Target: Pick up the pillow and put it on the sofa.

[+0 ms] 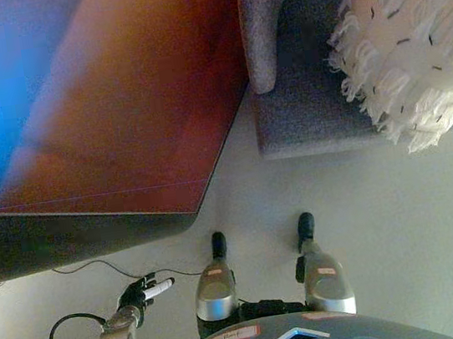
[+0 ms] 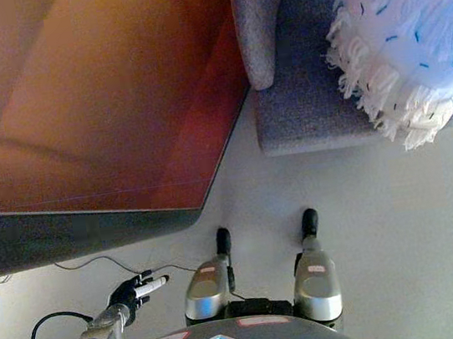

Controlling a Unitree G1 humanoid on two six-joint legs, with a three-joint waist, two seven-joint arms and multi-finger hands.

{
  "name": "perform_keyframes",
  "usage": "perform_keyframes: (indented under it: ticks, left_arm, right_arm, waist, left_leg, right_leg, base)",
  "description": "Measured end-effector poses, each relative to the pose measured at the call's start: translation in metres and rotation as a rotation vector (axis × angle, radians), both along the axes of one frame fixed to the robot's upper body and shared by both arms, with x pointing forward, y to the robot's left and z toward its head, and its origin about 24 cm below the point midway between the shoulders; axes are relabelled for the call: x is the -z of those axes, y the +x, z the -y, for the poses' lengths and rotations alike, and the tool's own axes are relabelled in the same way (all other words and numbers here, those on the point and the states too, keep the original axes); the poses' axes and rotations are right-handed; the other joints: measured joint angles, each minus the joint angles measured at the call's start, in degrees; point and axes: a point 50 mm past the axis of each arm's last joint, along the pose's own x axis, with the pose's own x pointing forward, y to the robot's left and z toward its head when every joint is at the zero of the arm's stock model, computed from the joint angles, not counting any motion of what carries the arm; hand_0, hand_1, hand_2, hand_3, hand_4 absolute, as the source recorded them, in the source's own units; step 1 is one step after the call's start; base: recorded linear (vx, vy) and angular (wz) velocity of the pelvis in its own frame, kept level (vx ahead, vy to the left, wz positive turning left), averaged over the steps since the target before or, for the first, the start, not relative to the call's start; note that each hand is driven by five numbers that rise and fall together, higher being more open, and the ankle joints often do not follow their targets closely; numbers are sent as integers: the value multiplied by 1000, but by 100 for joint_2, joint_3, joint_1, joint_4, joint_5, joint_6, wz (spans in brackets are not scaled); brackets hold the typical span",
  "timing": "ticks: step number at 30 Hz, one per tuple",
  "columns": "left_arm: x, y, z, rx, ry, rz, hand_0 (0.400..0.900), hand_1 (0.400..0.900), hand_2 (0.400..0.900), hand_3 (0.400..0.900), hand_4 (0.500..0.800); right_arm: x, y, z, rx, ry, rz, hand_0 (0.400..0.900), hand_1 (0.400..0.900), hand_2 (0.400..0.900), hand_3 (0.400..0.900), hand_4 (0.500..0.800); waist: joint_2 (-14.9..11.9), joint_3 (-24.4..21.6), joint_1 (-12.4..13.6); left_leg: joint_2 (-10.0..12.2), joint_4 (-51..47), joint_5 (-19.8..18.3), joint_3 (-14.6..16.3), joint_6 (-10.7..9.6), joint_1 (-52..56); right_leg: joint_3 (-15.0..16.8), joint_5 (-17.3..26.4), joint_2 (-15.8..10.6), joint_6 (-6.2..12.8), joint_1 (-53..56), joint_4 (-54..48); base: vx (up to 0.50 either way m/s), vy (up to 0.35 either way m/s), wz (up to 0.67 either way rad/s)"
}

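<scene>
Pillow (image 1: 406, 39): white, shaggy, fringed; at two o'clock, resting on the grey sofa (image 1: 301, 100) seat, its fringe overhanging the front edge. Looks already delivered, since no hand touches it.
Left hand (image 1: 143, 293): at seven o'clock, low beside the body, fingers loosely extended, holding nothing.
Right hand: partly visible at the lower right edge.
Table (image 1: 99, 103): reddish-brown top, at ten o'clock, apart from the sofa.

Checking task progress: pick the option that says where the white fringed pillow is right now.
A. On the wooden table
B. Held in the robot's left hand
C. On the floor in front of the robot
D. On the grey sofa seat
D: the white fringed pillow lies on the grey sofa seat, its fringe overhanging the front edge, while the left hand hangs low over the floor, holding nothing.
</scene>
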Motion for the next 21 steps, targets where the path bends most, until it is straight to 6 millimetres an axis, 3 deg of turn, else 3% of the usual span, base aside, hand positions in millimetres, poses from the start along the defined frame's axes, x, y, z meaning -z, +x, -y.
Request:
perform_keyframes:
  ticks: [5, 10, 15, 21]
  left_arm:
    - [1, -19, -10, 9, 35, -60, 900, 900, 900, 900, 800]
    - [1, -37, -16, 11, 53, -111, 900, 900, 900, 900, 800]
    - [4, -39, -13, -5, 61, -163, 900, 900, 900, 900, 800]
    - [8, -46, -7, -19, 106, -230, 900, 900, 900, 900, 800]
  right_arm:
    - [7, -1, 1, -13, 26, -33, 900, 900, 900, 900, 800]
    - [13, -3, 2, -23, 27, -67, 900, 900, 900, 900, 800]
    - [20, -9, 5, 12, 54, -147, 900, 900, 900, 900, 800]
    - [23, -24, 14, 10, 83, -198, 900, 900, 900, 900, 800]
  waist:
    - [-388, -497, 27]
    - [-605, -793, 81]
    - [-635, -1084, 156]
    - [-898, -1357, 123]
  left_leg:
    - [-4, -54, -20, 16, 15, 146]
    - [-10, -72, -67, 135, 28, 318]
    - [-5, -76, -101, 207, 23, 489]
    - [-8, -106, -110, 299, 23, 564]
  right_leg:
    - [-18, -83, -2, 34, 126, -4]
    - [60, -93, 4, 37, 223, -8]
    - [100, -109, 18, 53, 349, -10]
    - [220, -113, 28, 58, 344, -24]
  base:
    - [77, 23, -9]
    - [60, 18, -12]
    - [83, -21, -13]
    - [21, -4, -12]
